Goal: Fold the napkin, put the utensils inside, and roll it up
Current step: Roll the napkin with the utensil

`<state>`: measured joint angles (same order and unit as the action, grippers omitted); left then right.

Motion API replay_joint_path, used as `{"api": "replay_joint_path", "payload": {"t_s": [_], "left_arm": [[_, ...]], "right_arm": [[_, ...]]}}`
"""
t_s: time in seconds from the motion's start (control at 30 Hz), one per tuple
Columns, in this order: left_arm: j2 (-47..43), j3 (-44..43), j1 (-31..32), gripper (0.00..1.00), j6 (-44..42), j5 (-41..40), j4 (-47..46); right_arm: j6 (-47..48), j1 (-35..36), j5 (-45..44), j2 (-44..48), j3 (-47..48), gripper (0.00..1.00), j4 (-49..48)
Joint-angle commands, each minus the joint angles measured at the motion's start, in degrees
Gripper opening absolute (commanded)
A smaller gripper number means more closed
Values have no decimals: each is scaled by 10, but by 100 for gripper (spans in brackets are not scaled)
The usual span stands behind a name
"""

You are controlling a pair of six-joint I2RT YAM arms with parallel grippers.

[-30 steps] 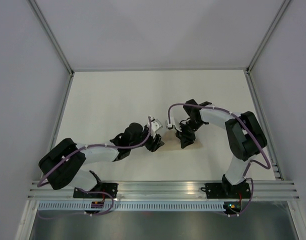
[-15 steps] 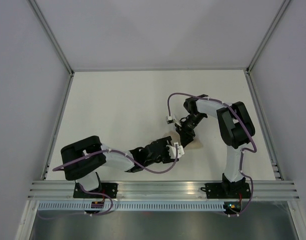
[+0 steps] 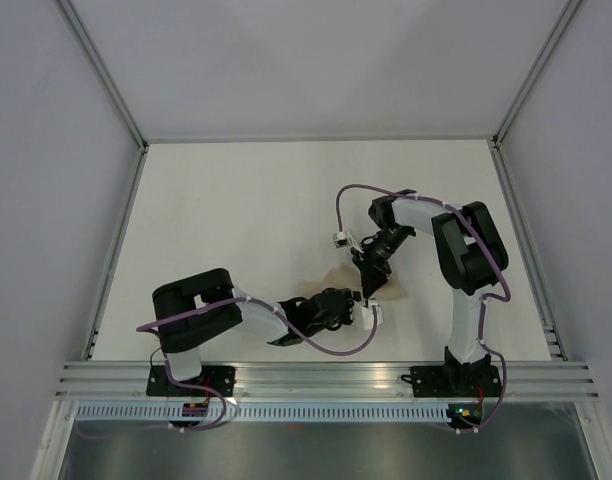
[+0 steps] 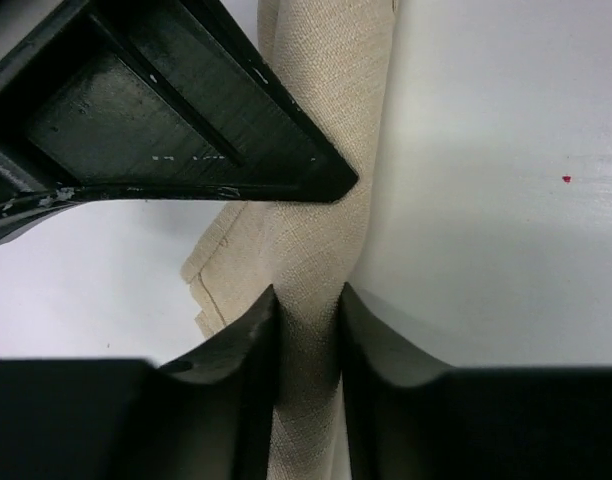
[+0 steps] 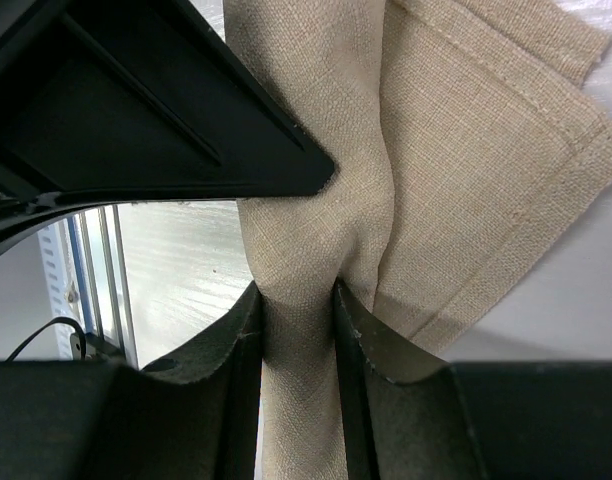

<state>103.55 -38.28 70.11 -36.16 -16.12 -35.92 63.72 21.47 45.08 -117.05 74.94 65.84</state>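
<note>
While tight between left fingers (image 4: pixel 236 352) and right fingers (image 5: pixel 229 362), one rolled napkin (image 5: pixel 321 190).

- The left arm (image 3: pixel 248 314) lies low, its shoulder hunched above the base and its forearm stretched toward 3 o'clock.
- The left hand (image 3: pixel 362 303) has both fingers pressed tight on a roll of the napkin (image 4: pixel 326 100).
- The right arm (image 3: pixel 468 250) stands tall, its forearm reaching toward 9 o'clock.
- The right hand (image 3: pixel 370 287) tips toward 6 o'clock, fingers pinching the same cloth, just beside the left hand.
</note>
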Motion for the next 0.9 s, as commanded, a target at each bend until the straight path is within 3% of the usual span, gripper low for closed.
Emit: {"api": "replay_joint_path", "payload": {"t_s": [0.0, 0.13, 0.2, 0.47, 0.7, 0.87], "left_arm": [[8, -32, -12, 27, 18, 21, 73], [9, -50, -24, 10, 64, 61, 144], [9, -65, -37, 2, 76, 96, 170], [0, -85, -81, 2, 124, 217, 236], [8, -108, -117, 2, 147, 294, 296], [21, -145, -151, 2, 166, 365, 355]], "right_arm": [[25, -2, -63, -32, -15, 18, -26], [16, -2, -61, -20, -22, 21, -35], [4, -2, -61, -9, -26, 27, -55], [-60, -8, -59, 86, -47, 61, -127], [-121, -27, -53, 144, -51, 65, -169], [-167, -79, -44, 212, -81, 66, -236]]}}
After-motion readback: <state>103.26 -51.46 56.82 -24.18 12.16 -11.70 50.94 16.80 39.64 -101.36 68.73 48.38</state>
